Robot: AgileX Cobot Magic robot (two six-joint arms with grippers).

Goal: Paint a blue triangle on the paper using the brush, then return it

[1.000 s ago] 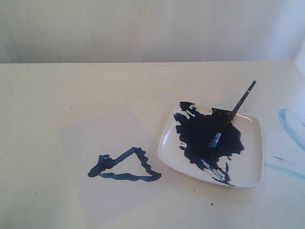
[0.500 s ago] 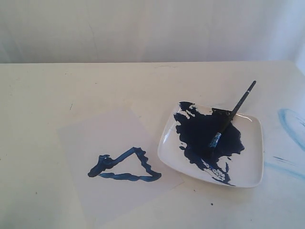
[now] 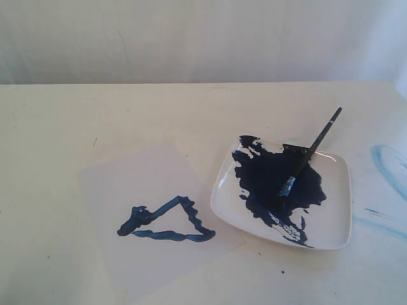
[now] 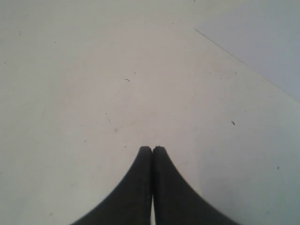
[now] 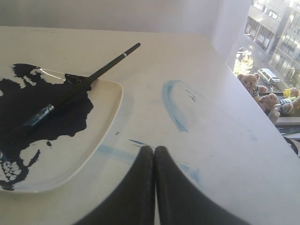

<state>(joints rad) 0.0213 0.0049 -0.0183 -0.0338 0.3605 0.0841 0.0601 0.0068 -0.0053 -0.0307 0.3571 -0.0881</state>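
A wobbly dark-blue triangle [image 3: 166, 220] is painted on the pale paper [image 3: 146, 178], left of the plate. The black-handled brush [image 3: 310, 152] lies across the square white plate [image 3: 331, 222], its blue tip in the dark paint pool [image 3: 270, 178] and its handle sticking out over the far rim. The right wrist view shows the brush [image 5: 79, 84] on the plate [image 5: 89, 145] too. My right gripper [image 5: 154, 149] is shut and empty, beside the plate. My left gripper [image 4: 152, 149] is shut and empty over bare table, near a paper [image 4: 262, 42] corner. Neither gripper shows in the exterior view.
Pale blue smears [image 3: 388, 168] mark the table right of the plate, and the smears [image 5: 173, 105] show again in the right wrist view. The table's far right edge [image 5: 243, 89] runs by a window with stuffed toys [image 5: 262, 96] on its sill.
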